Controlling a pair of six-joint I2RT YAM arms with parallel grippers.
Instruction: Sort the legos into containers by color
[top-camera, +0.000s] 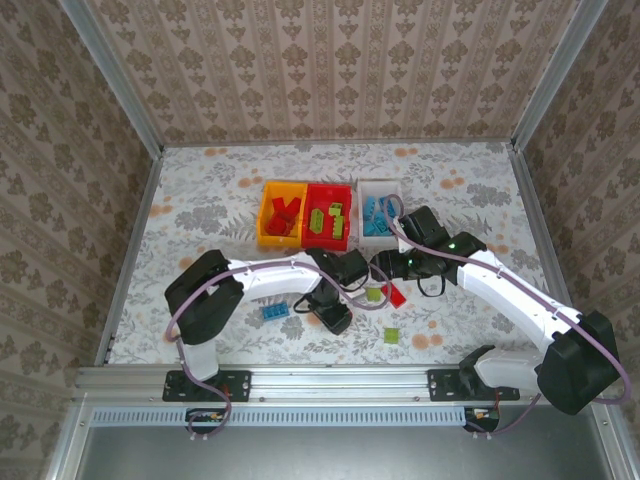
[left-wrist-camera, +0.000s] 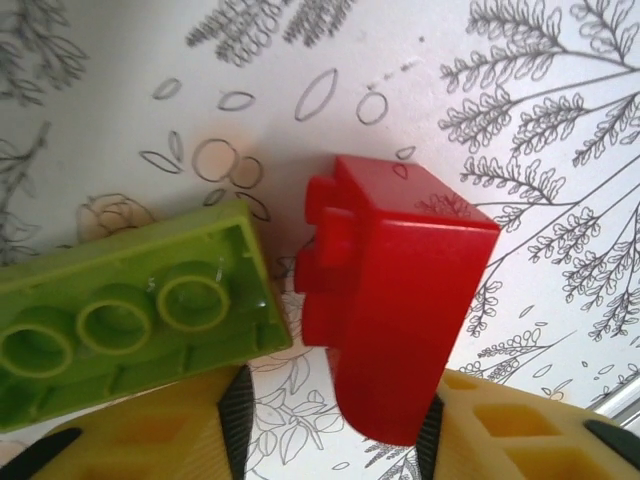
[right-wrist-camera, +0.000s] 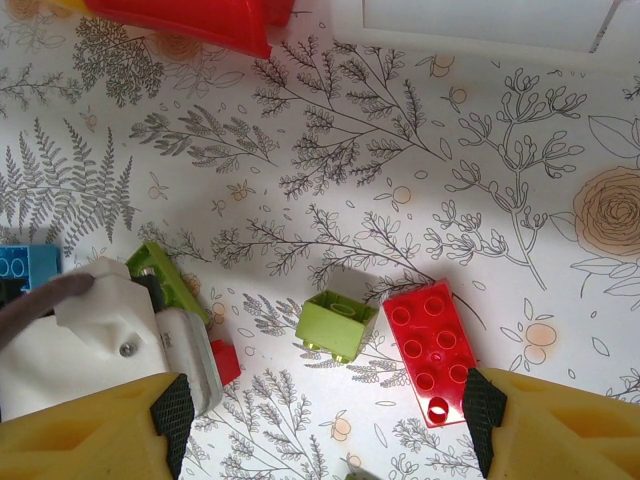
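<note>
Trouble looks likeliest at the left jaws; they stand part open around a red brick (left-wrist-camera: 400, 300) lying on its side on the surface (left-wrist-camera: 560, 120), the right pad (left-wrist-camera: 432, 440) against it and the left pad (left-wrist-camera: 238, 420) apart from it, so nothing is gripped; a long green brick (left-wrist-camera: 130, 330) lies just beside that left pad and close against the red one; if the jaws close as they stand, I judge the pad could catch the green brick and drag it along, or the off-centre red one could twist out. The right jaws hang wide open and empty over a small green brick (right-wrist-camera: 337, 325) and a flat red brick (right-wrist-camera: 433, 350) lying just beside each other; a squeeze there could take both colours at once. The two wrists sit near each other in the overhead view, so the arms could knock together. Beyond them the yellow bin (top-camera: 263, 220), red bin (top-camera: 328, 187) and white bin (top-camera: 380, 184) stand side by side, holding red, green and blue bricks in turn; a blue brick (top-camera: 275, 312) lies loose near the left arm.
</note>
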